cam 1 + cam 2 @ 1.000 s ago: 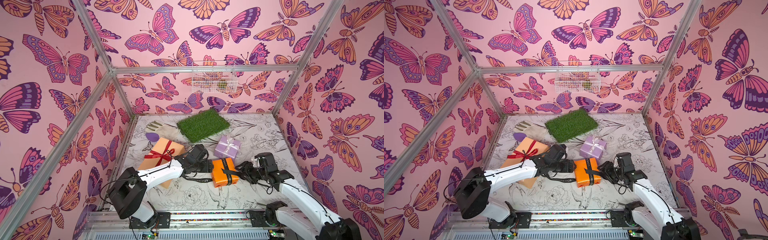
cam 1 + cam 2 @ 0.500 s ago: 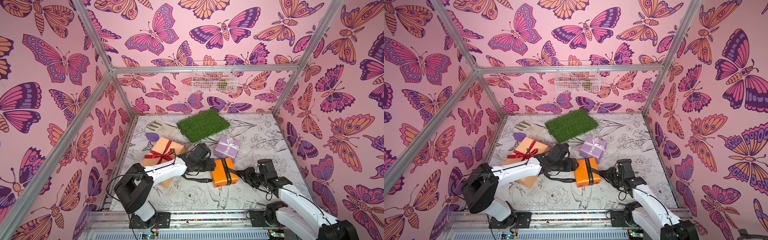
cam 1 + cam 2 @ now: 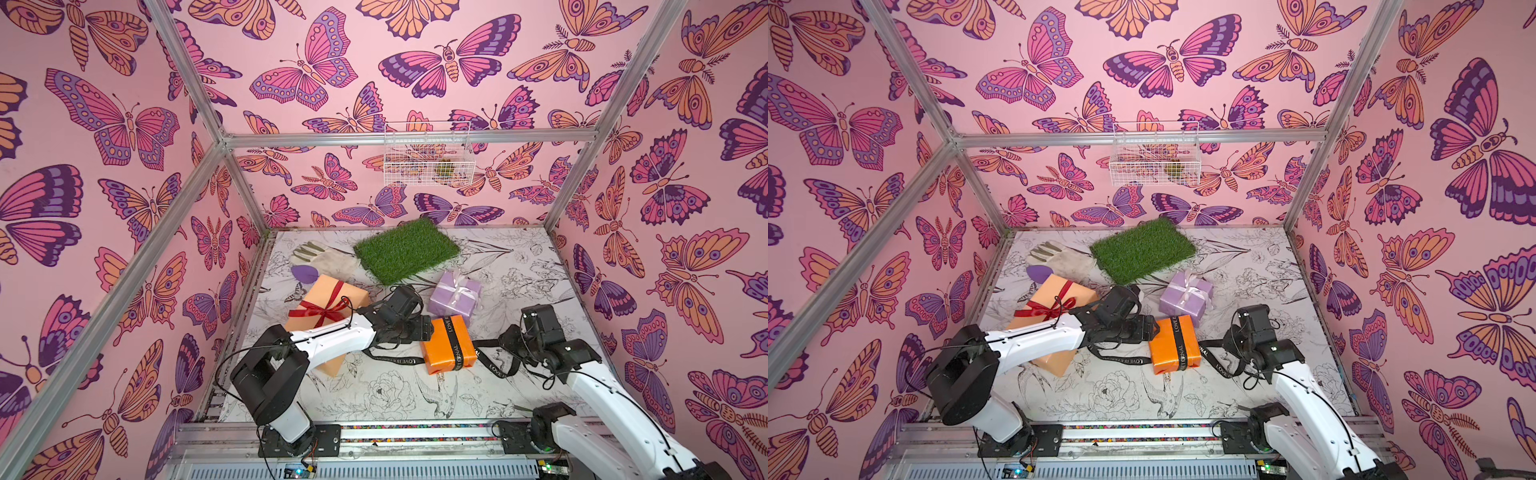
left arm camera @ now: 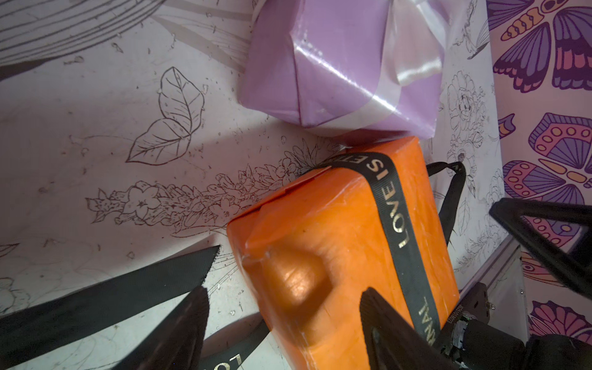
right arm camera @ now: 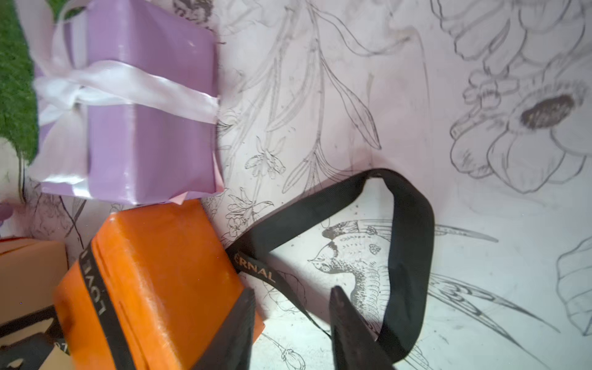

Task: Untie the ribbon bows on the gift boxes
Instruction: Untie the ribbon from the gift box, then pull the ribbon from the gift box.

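Near centre: orange box (image 3: 434, 349), black ribbon (image 5: 413, 224) bow looks undone, tails slack either side. Right gripper (image 5: 291, 290) jaws apart, a strand running between; left gripper (image 4: 285, 290) jaws apart astride the box's left end. Farther: red bow (image 3: 324, 309) and pale bow (image 3: 457, 286) tied; next likely needs one tail pinched

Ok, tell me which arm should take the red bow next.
Left. The red bow sits right beside the left arm; the right jaws are across the orange box, at the loose black ribbon.
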Robot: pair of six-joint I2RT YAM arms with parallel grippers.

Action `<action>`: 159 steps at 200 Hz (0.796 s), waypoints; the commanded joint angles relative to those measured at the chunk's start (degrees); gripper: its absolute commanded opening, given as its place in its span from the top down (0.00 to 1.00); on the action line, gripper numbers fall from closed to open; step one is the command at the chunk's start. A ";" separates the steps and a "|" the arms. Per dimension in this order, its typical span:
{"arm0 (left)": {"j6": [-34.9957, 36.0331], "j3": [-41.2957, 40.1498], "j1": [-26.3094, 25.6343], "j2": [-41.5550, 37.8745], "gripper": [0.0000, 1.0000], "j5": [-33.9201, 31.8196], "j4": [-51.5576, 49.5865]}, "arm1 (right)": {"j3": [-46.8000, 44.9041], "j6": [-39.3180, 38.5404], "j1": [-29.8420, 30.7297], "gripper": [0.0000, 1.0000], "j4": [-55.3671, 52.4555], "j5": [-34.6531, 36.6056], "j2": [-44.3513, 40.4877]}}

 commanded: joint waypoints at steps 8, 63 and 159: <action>-0.37 -0.67 -0.27 -0.46 0.24 1.94 -0.08 | 8.79 -9.69 1.23 0.50 -3.30 -5.53 4.38; -0.86 -3.01 -0.37 -0.79 0.24 1.96 0.17 | 23.10 -12.56 14.69 0.50 -11.27 -1.91 15.20; -0.93 -3.45 -0.37 1.41 0.25 1.82 3.35 | 31.40 -14.75 28.98 0.60 -14.94 6.91 31.69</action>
